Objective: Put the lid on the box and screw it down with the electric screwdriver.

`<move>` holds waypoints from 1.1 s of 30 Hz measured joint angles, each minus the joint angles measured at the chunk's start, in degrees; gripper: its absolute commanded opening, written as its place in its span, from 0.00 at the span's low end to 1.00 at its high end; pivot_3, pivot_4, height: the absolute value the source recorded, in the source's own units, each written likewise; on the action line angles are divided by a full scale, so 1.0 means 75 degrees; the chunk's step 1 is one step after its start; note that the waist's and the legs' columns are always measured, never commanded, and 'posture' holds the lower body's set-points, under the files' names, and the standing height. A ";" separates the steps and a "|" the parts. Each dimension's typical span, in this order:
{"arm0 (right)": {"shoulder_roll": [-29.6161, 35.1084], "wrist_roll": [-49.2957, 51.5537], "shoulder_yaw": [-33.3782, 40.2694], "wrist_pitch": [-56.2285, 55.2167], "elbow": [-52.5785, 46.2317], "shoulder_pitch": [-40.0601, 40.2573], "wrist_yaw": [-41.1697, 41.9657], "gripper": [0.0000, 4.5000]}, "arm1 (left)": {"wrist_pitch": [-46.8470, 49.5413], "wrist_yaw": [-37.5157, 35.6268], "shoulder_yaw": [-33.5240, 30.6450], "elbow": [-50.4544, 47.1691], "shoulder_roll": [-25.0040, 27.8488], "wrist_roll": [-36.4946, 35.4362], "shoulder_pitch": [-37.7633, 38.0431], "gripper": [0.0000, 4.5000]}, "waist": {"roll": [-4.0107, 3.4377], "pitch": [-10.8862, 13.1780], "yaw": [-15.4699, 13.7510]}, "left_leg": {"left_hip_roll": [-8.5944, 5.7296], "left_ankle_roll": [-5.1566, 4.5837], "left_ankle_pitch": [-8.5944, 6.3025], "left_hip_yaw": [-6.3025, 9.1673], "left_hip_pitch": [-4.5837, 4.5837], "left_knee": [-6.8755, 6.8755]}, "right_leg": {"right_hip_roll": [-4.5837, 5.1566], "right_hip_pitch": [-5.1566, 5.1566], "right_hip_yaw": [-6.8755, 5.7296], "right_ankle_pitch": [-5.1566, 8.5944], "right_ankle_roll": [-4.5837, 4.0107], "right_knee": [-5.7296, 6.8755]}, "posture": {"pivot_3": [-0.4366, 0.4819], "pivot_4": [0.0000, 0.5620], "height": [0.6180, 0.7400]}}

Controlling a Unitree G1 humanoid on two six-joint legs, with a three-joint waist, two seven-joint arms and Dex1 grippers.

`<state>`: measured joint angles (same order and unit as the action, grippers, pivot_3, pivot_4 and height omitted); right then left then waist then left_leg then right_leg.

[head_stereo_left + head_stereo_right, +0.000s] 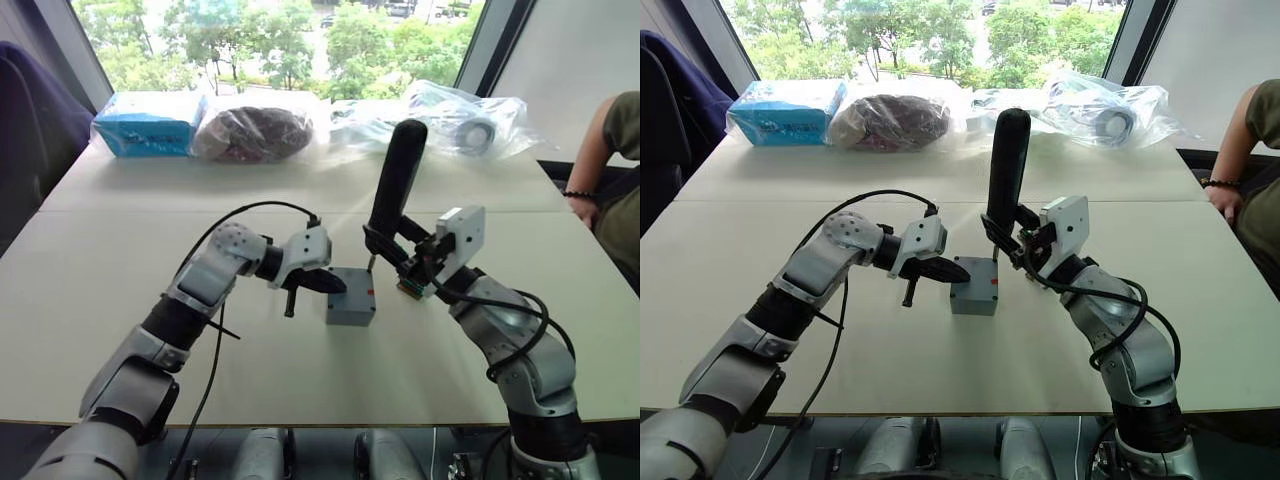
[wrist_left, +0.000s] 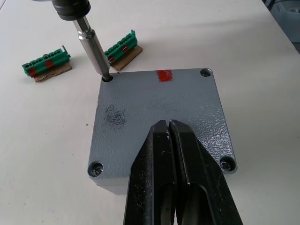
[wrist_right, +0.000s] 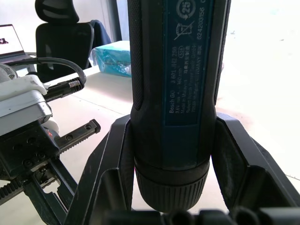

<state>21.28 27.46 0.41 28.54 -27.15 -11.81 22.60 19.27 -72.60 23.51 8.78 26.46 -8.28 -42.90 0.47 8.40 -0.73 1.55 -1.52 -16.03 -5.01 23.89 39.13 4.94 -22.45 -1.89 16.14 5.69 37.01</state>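
The grey box (image 1: 352, 308) stands mid-table with the lid (image 2: 187, 98) on top of it. Screws sit in three of the lid's corners, and a red mark (image 2: 164, 75) shows near one edge. My left gripper (image 2: 168, 125) is shut, empty, with its tips down on the middle of the lid. My right gripper (image 1: 386, 246) is shut on the electric screwdriver (image 1: 396, 180), held upright just past the box. Its metal bit (image 2: 92, 49) stands in the fourth corner hole. The wrist view shows the fingers (image 3: 115, 159) on either side of the tool's body (image 3: 173, 84).
Two green terminal strips (image 2: 46, 63) (image 2: 123, 46) lie on the table beside the box. A blue carton (image 1: 150, 122) and plastic bags (image 1: 255, 132) (image 1: 455, 118) line the far edge. A person's arm (image 1: 600, 165) rests at the right side.
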 measured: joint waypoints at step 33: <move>-0.0443 -0.0021 0.0164 -0.0033 0.0318 -0.0121 -0.0259 0.39 | -0.0018 0.0047 -0.0003 -0.0040 -0.0076 0.0107 0.0103 0.00 | 0.0040 -0.0036 -0.0002 | 0.0000 -0.0010 -0.0007 0.0000 -0.0023 -0.0012 | 0.0012 0.0016 0.0001 0.0010 -0.0018 -0.0001 | 0.48 0.27 1.00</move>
<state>17.96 27.30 1.64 28.29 -24.77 -12.72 20.66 19.13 -72.25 23.49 8.48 25.89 -7.48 -42.13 0.77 8.13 -0.75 1.56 -1.59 -16.09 -5.01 23.72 39.04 5.03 -22.33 -1.88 16.21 5.56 37.00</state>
